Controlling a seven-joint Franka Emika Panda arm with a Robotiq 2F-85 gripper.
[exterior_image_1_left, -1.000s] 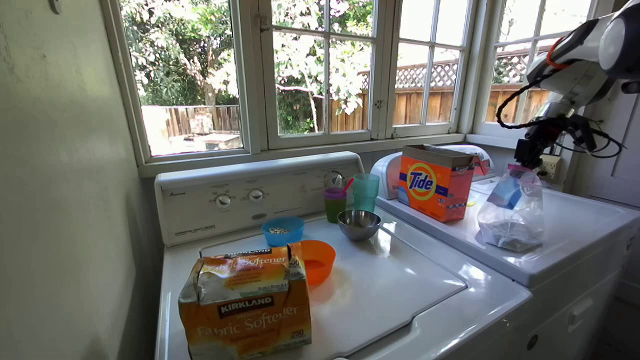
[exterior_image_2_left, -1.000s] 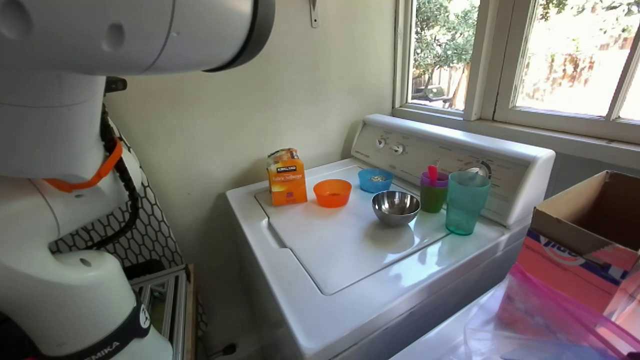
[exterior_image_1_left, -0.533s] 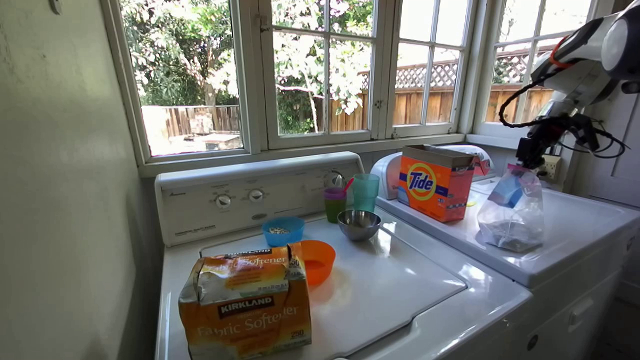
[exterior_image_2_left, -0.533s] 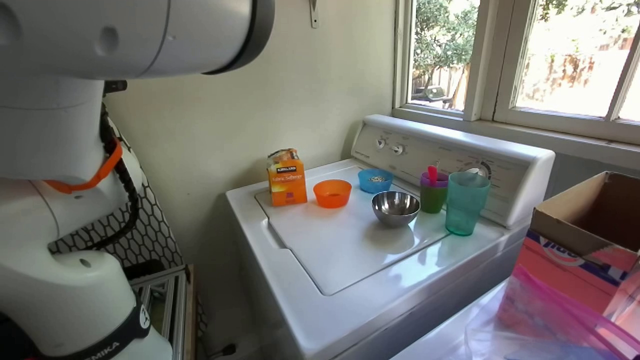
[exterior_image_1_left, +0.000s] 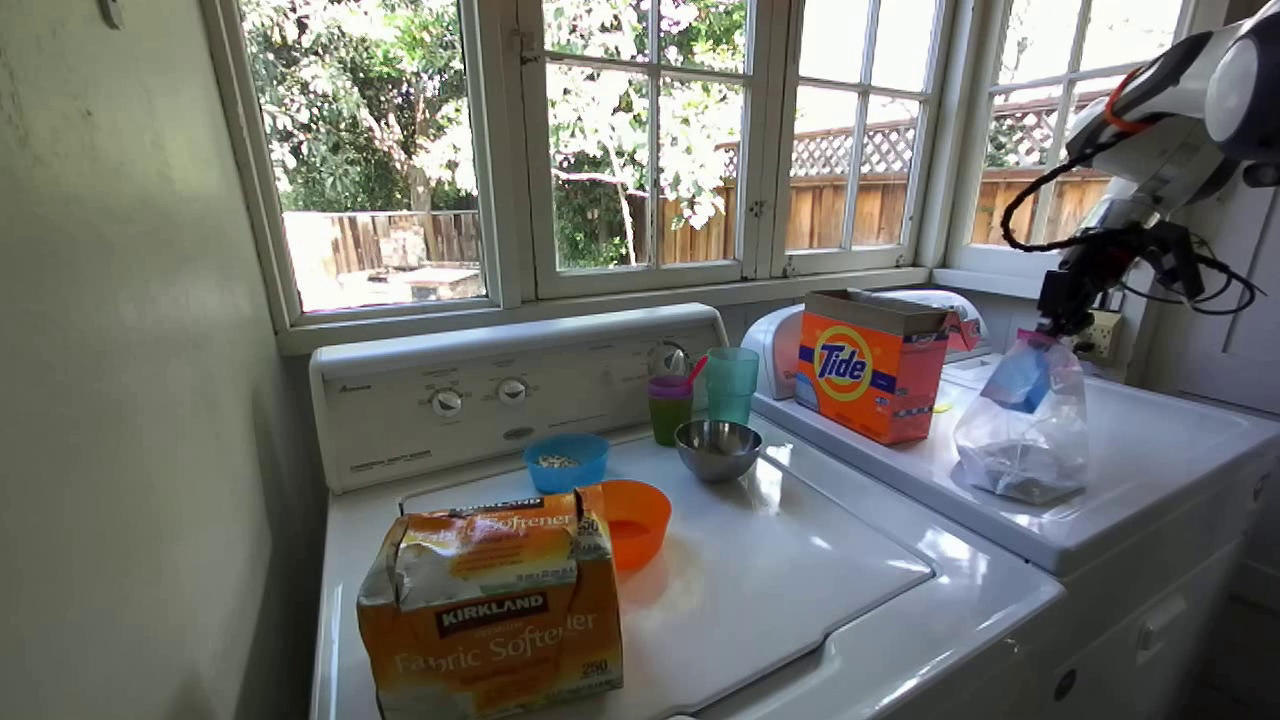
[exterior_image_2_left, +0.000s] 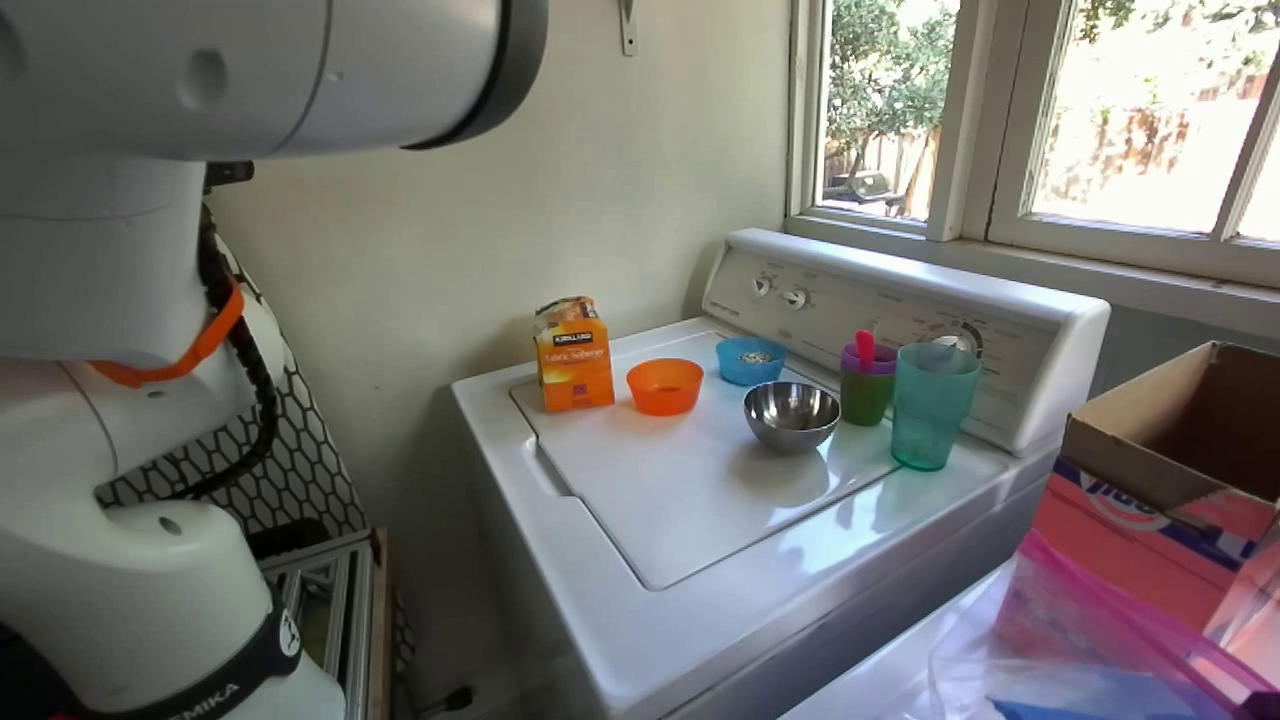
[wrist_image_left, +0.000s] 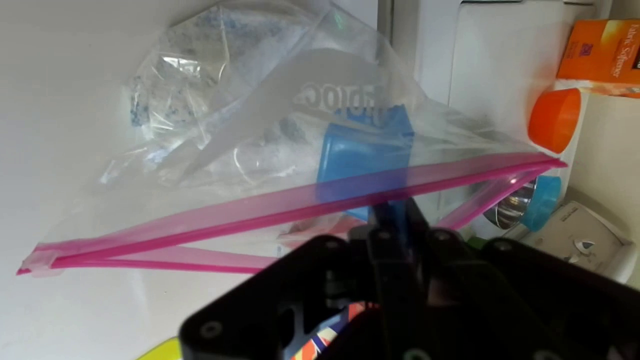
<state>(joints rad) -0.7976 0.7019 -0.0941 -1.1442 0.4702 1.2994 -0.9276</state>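
Note:
My gripper (exterior_image_1_left: 1054, 322) is above the mouth of a clear zip bag (exterior_image_1_left: 1030, 450) with a pink seal. In the wrist view its dark fingers (wrist_image_left: 397, 212) are closed on the handle of a blue scoop (wrist_image_left: 367, 152). The scoop's square cup hangs inside the bag and shows blue in both exterior views (exterior_image_1_left: 1035, 385) (exterior_image_2_left: 1130, 697). The bag (wrist_image_left: 280, 185) stands on a white machine top, its mouth partly open. White powder with blue specks (wrist_image_left: 175, 92) lies in its bottom. Whether the scoop holds powder is hidden.
An open Tide box (exterior_image_1_left: 870, 375) stands beside the bag. A teal cup (exterior_image_2_left: 930, 415), green cup (exterior_image_2_left: 865, 400), metal bowl (exterior_image_2_left: 790, 425), blue bowl (exterior_image_2_left: 748, 372), orange bowl (exterior_image_2_left: 665, 393) and fabric softener box (exterior_image_2_left: 575, 370) stand on the adjoining machine (exterior_image_2_left: 660, 500).
My gripper and the scoop have shifted slightly right and up in an exterior view. More of the blue scoop shows at the bottom edge of an exterior view. The bag's base stays put.

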